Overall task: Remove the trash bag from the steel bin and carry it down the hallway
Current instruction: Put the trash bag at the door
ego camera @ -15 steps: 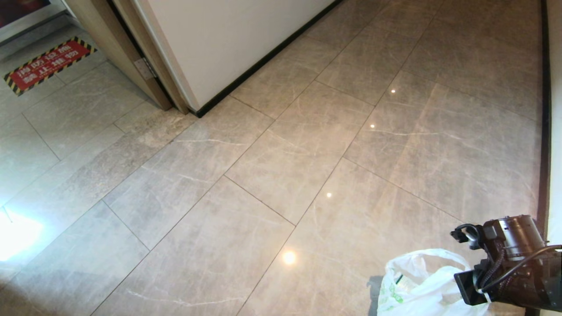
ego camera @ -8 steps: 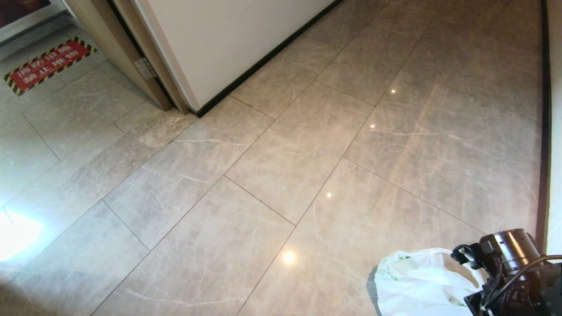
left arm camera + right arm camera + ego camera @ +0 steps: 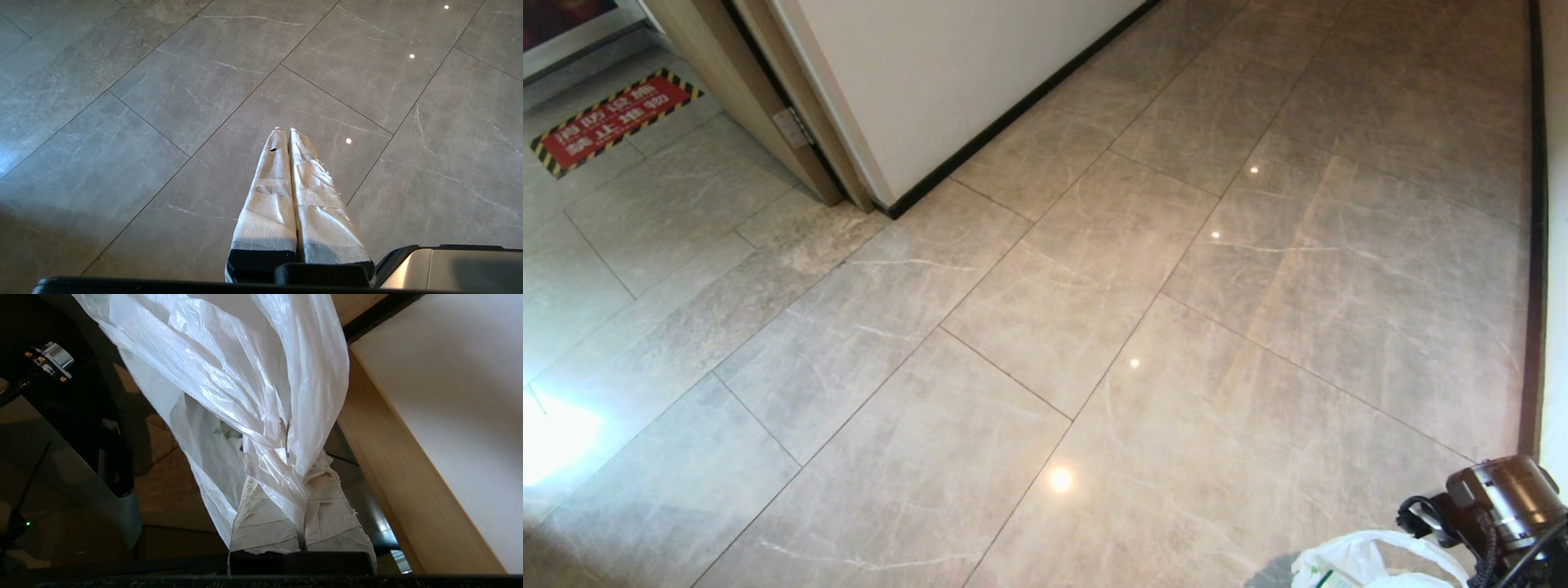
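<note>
One end effector at work, carrying the trash bag [image 3: 229,388] over the hallway floor [image 3: 1045,327].

The right end effector [image 3: 286,428] has its tape-wrapped fingers [image 3: 261,522] pressed together on a bunched fold of the white plastic; in the head view the bag [image 3: 1364,563] shows at the lower right corner beside the right arm [image 3: 1503,506]. The left end effector [image 3: 286,132] hangs idle above the tiles, fingers [image 3: 269,204] pressed together on nothing.
</note>
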